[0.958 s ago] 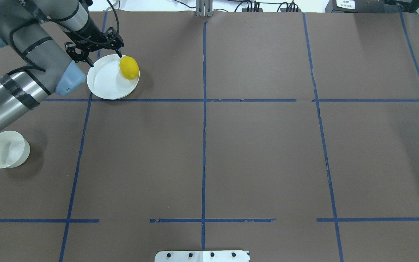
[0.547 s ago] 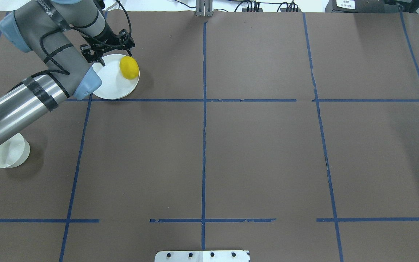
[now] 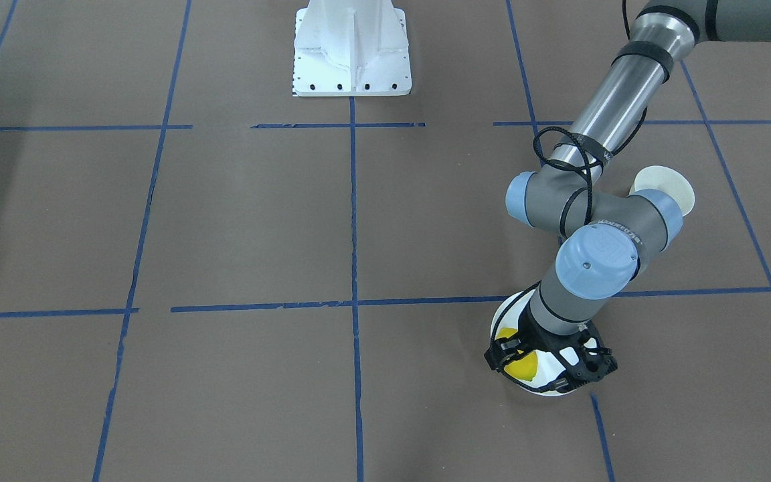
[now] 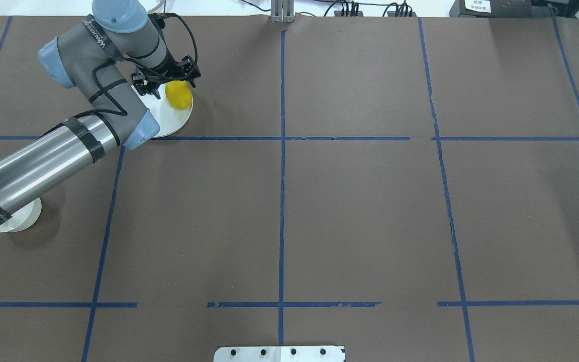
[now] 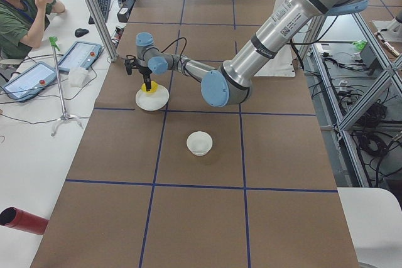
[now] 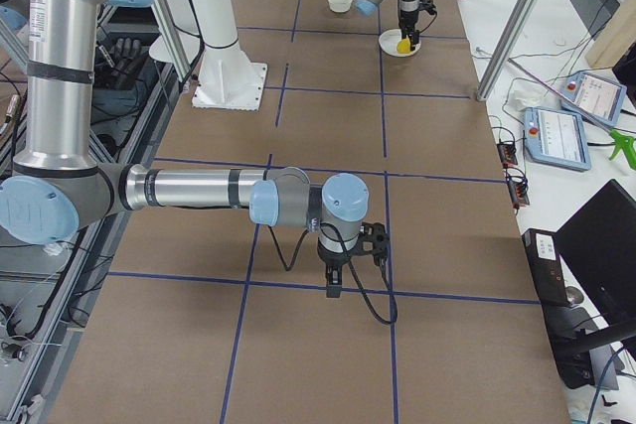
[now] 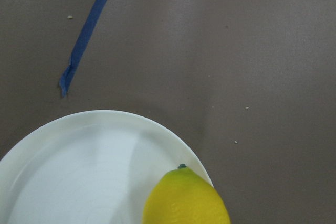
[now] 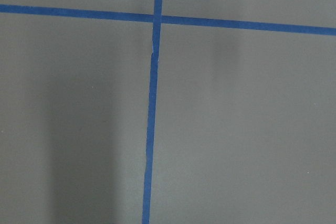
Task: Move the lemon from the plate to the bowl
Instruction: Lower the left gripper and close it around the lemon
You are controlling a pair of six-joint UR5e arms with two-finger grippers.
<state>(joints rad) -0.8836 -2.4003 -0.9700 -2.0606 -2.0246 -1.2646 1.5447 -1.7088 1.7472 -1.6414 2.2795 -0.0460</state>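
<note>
The yellow lemon (image 4: 179, 96) lies on the right part of the white plate (image 4: 171, 120) at the table's far left. It also shows in the left wrist view (image 7: 186, 198), at the plate's (image 7: 89, 171) rim. My left gripper (image 4: 168, 86) is open and hovers over the plate, its fingers spread over the lemon's far end, not touching it. In the front-facing view the lemon (image 3: 519, 365) sits under the open left gripper (image 3: 549, 368). The white bowl (image 3: 668, 187) stands apart, partly hidden by the left arm. My right gripper (image 6: 338, 280) shows only in the exterior right view; it is open.
Brown paper with blue tape lines covers the table. The robot's white base (image 3: 351, 50) is at the near middle edge. An operator (image 5: 22, 10) sits beyond the far side, with tablets (image 5: 78, 54).
My left arm has swung to the right, bringing the open gripper from the plate's left rim to over the lemon. The arm now covers more of the bowl. The lemon has not moved.
</note>
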